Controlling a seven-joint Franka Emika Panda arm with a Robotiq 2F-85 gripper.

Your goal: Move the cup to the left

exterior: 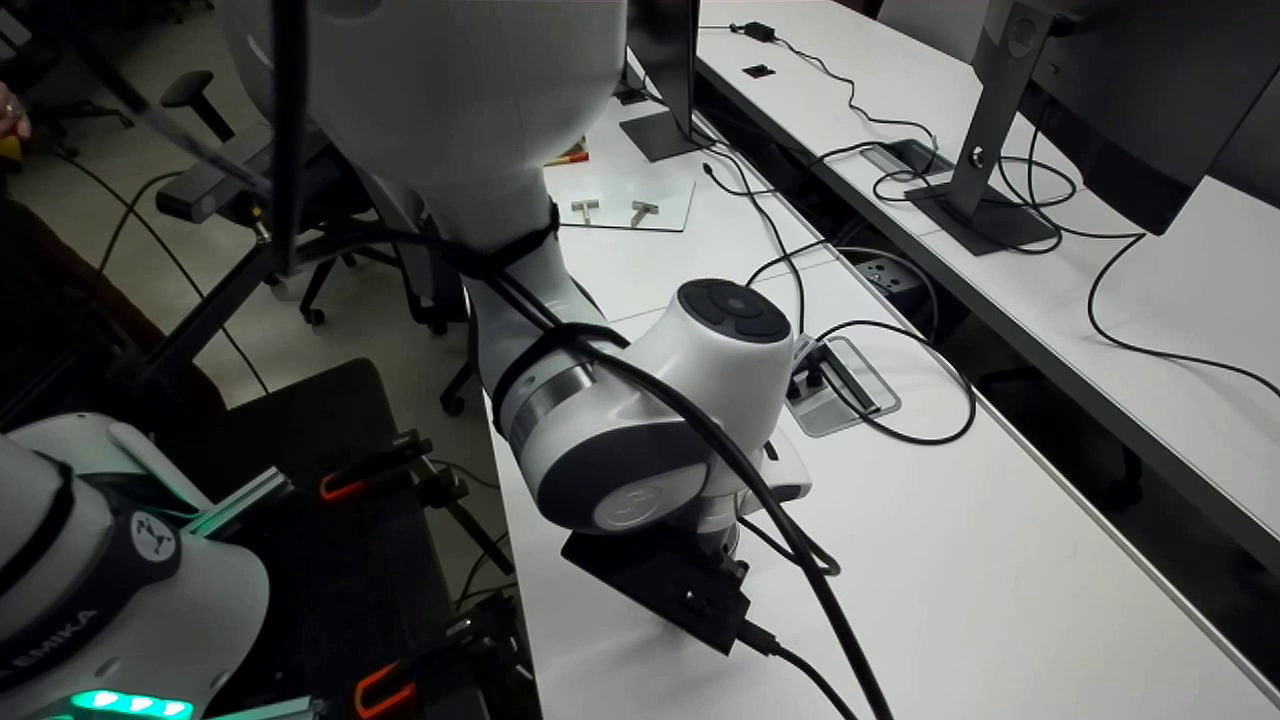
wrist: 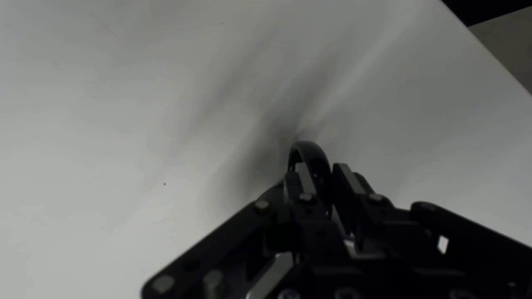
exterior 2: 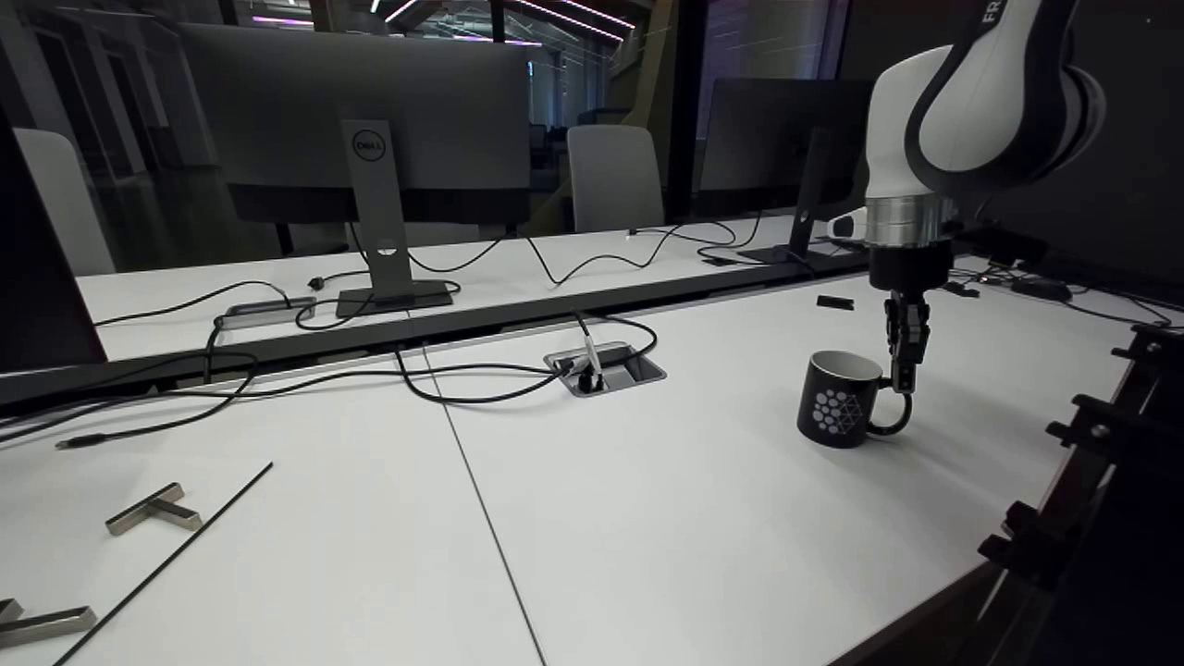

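The cup (exterior 2: 837, 407), a dark mug with a light inside and a white dot pattern, is upright at the right of the table in an exterior view. Its handle points right. My gripper (exterior 2: 905, 381) points down at the handle. In the wrist view the handle of the cup (wrist: 308, 148) lies between the fingers of my gripper (wrist: 320, 172), one finger inside the loop and one outside, both close against it. Most of the cup body is hidden under the gripper there. In an exterior view the arm (exterior: 640, 450) hides the cup and the fingers.
A cable box (exterior 2: 638, 370) with black cables is set in the white table (exterior 2: 647, 518). A glass plate (exterior 2: 199, 532) with metal T-shaped pieces lies at the left. A small black piece (exterior 2: 835, 302) lies behind the cup. Dark clamps (exterior 2: 1036, 546) stand at the table's near edge.
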